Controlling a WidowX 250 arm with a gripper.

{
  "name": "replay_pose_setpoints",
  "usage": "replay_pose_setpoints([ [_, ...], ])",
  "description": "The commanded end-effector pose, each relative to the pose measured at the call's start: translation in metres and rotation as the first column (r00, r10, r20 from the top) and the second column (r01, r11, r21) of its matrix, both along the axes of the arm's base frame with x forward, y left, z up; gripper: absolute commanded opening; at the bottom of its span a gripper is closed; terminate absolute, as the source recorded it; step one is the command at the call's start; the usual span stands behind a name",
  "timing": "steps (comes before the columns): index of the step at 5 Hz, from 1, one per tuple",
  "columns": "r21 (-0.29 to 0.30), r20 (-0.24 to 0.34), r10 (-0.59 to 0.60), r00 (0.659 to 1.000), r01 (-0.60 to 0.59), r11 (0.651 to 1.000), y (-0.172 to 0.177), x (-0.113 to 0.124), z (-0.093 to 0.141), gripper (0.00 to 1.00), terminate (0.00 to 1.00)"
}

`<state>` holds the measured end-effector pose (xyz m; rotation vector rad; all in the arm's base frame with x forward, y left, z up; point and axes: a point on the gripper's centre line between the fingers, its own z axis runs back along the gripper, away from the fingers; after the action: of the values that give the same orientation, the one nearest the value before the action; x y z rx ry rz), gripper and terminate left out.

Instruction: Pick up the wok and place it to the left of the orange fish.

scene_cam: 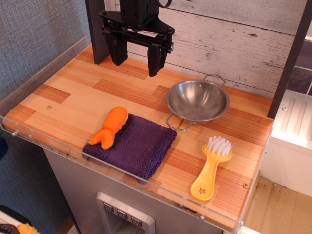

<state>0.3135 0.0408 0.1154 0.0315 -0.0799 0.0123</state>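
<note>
Wok (197,101) and companions on a wooden countertop (73,92): nearest the camera, a yellow scrub brush (211,168) with white bristles lies at the front right, beside a purple cloth (139,146) whose left edge carries the orange fish (110,127). Just behind the cloth's right corner sits the steel wok, upright and empty, to the fish's right. At the rear, the black gripper (136,56) hangs above the board, fingers spread wide, holding nothing.
</note>
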Motion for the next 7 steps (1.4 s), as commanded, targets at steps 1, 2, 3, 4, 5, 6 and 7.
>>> replay_pose_setpoints([
  [1, 0.000, 0.000, 0.000, 1.000, 0.000, 1.000, 0.000, 0.000, 0.000, 1.00, 0.00],
  [2, 0.013, 0.000, -0.125, 0.992, 0.125, 0.992, -0.049, 0.001, -0.006, 1.00, 0.00],
  [3, 0.023, -0.001, -0.223, 0.975, 0.222, 0.975, -0.088, 0.008, -0.010, 1.00, 0.00],
  [4, 0.051, 0.004, -0.278, 0.960, 0.278, 0.959, -0.125, 0.018, -0.020, 1.00, 0.00],
  [5, 0.065, -0.001, -0.255, 0.967, 0.255, 0.965, -0.138, 0.033, -0.040, 1.00, 0.00],
  [6, 0.084, 0.059, -0.176, 0.983, 0.170, 0.982, -0.137, 0.057, -0.056, 1.00, 0.00],
  [7, 0.094, 0.065, -0.143, 0.988, 0.137, 0.986, -0.131, 0.067, -0.065, 1.00, 0.00],
])
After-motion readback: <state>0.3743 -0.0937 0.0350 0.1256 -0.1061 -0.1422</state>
